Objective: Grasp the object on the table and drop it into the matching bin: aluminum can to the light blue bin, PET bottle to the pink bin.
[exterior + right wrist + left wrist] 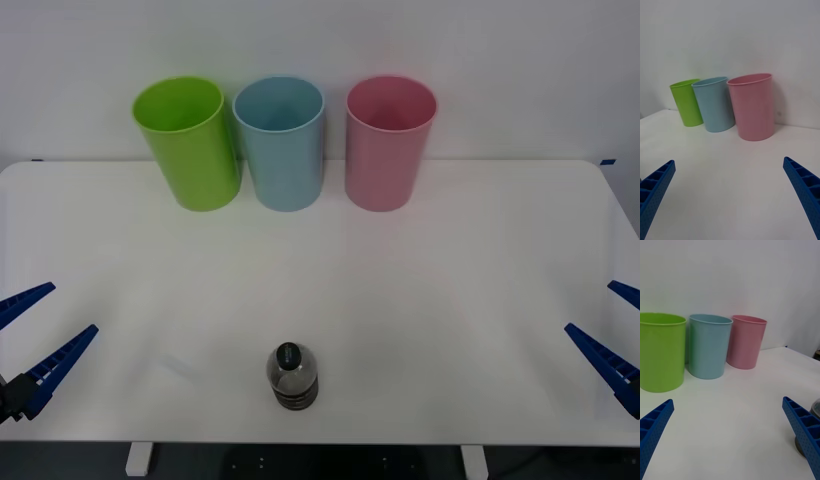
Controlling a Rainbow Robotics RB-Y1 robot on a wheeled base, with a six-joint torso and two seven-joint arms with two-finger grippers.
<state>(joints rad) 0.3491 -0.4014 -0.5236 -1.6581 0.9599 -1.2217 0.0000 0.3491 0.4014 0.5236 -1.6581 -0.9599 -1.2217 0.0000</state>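
A small clear PET bottle (292, 376) with a black cap stands upright near the front edge of the white table (450, 300), a little left of centre. Its edge peeks out behind a finger in the left wrist view (816, 410). The pink bin (389, 142) (752, 107) (745, 341) stands at the back, right of the light blue bin (281, 140) (715, 104) (708, 345). My left gripper (30, 335) (728, 435) is open at the front left, apart from the bottle. My right gripper (615, 330) (728, 195) is open at the front right.
A lime green bin (189, 142) (687, 102) (660, 350) stands left of the light blue one, the three in a row at the table's back edge before a white wall. Bare tabletop lies between the bins and the bottle.
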